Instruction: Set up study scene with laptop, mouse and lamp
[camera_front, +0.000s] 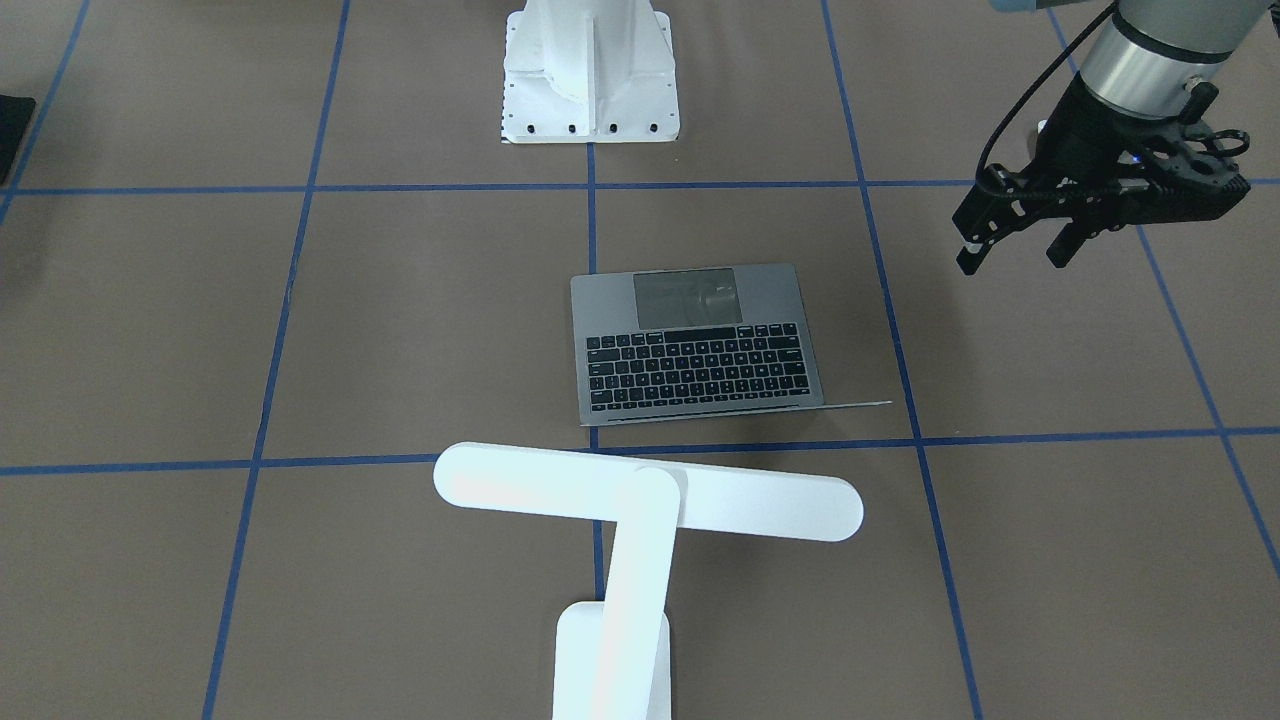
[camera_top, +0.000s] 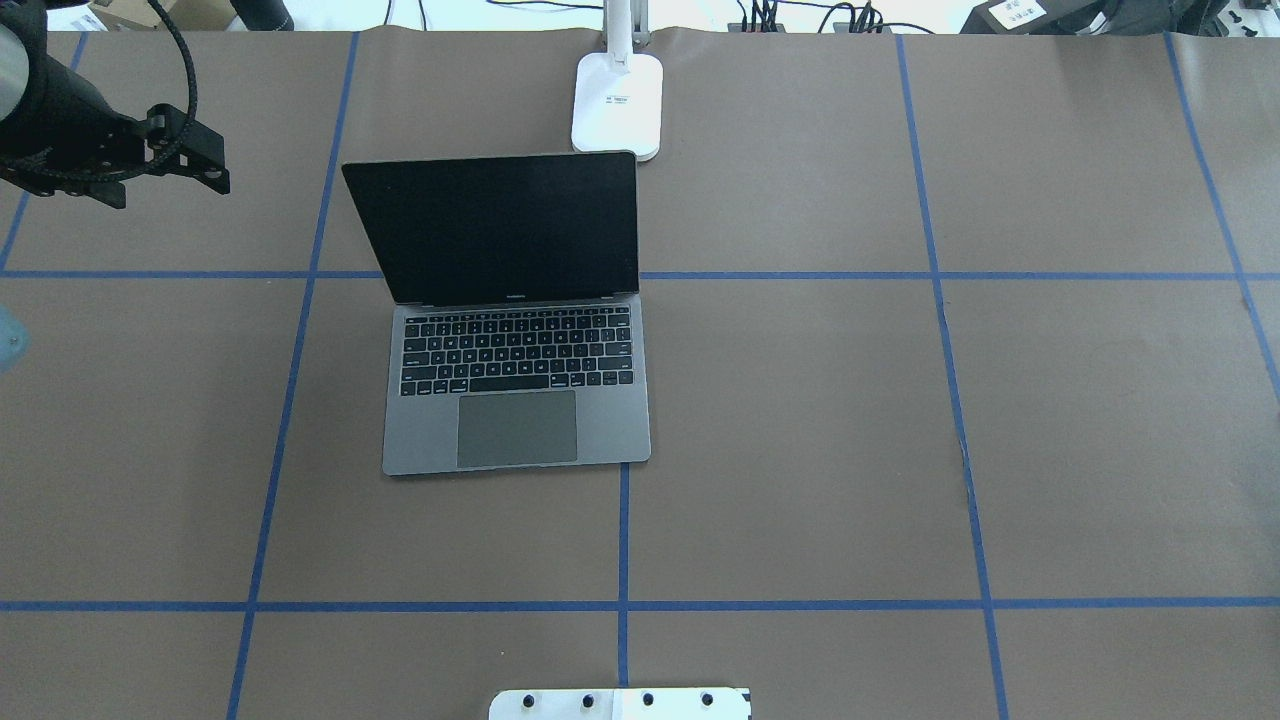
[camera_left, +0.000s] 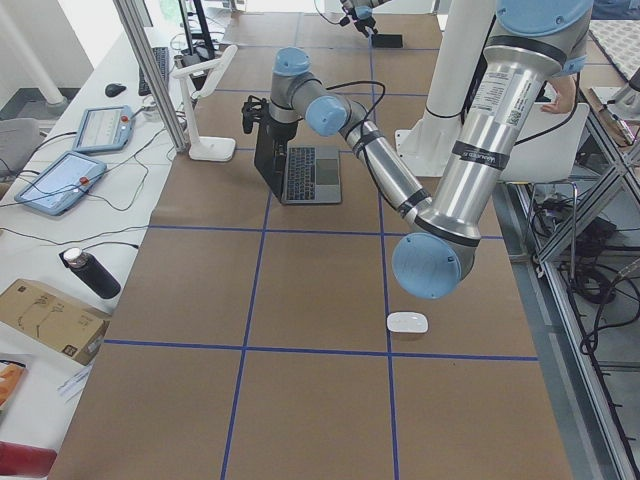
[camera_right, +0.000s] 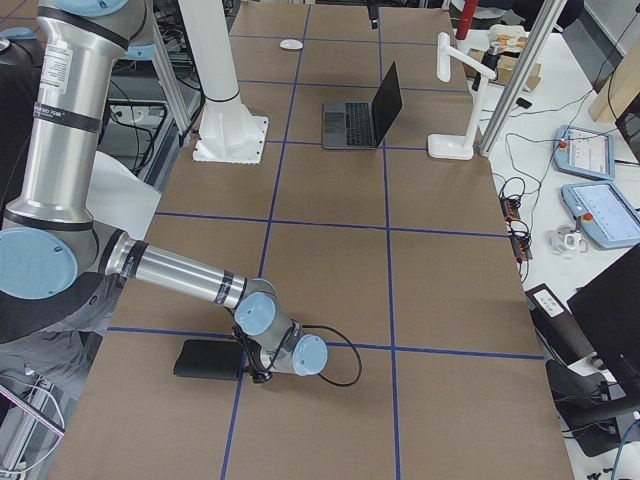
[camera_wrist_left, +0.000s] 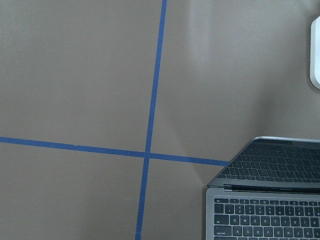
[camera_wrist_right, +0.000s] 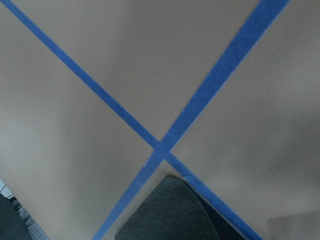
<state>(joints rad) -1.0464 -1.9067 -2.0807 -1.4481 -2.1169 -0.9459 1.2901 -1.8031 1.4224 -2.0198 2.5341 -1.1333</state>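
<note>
White and glossy, the mouse (camera_left: 407, 322) lies on the counter (camera_left: 300, 400), well apart from the left hand (camera_front: 1015, 257), which hangs spread and empty near the open laptop (camera_front: 700, 340). It looks light and slick; I'd pinch its flanks.

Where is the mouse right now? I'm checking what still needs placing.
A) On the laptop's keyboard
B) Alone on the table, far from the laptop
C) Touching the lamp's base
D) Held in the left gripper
B: in the exterior left view the mouse lies by itself on the table, well apart from the laptop, while the left gripper hangs open and empty.
</note>
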